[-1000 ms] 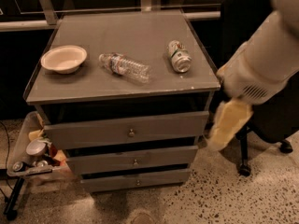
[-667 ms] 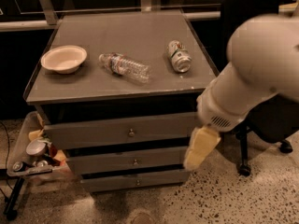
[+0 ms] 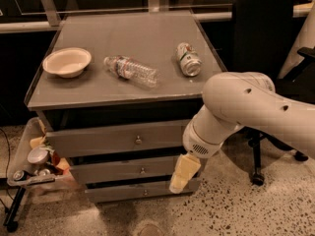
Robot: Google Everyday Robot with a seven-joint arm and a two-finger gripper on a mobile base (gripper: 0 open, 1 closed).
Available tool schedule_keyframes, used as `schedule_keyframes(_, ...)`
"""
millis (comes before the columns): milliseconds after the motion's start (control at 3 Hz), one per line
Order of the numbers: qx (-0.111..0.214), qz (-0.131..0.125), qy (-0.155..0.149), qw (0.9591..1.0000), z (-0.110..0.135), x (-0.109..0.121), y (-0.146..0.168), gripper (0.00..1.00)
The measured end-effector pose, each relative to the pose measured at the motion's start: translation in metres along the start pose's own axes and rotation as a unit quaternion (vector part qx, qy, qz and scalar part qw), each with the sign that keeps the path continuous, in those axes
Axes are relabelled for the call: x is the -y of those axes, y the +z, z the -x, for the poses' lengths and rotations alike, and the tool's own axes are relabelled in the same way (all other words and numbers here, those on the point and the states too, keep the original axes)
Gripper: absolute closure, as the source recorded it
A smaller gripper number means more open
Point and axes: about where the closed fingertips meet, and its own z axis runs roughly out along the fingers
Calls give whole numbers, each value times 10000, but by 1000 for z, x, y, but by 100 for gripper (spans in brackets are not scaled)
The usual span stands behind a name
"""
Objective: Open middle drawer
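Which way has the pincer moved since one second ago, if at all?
Yes: the pincer moved left and down, from beside the top drawer to the middle drawer's right end.

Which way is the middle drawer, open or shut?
Shut. The middle drawer front is tucked in under the top drawer, not pulled out. The gripper is by its right end, away from the knob.

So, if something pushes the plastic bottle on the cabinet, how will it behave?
The bottle lies on its side, so it would probably roll. It looks clear and thin, so likely light and easily dented. The gripper hangs low at the right end of the middle drawer, far from it.
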Motion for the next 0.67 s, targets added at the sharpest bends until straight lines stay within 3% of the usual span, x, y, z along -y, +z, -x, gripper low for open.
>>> schedule_keyframes(333,6,9,-9,10000,0,-1,1,0)
schedule_keyframes(667,30,197,-136,9997,4,-11,47,0)
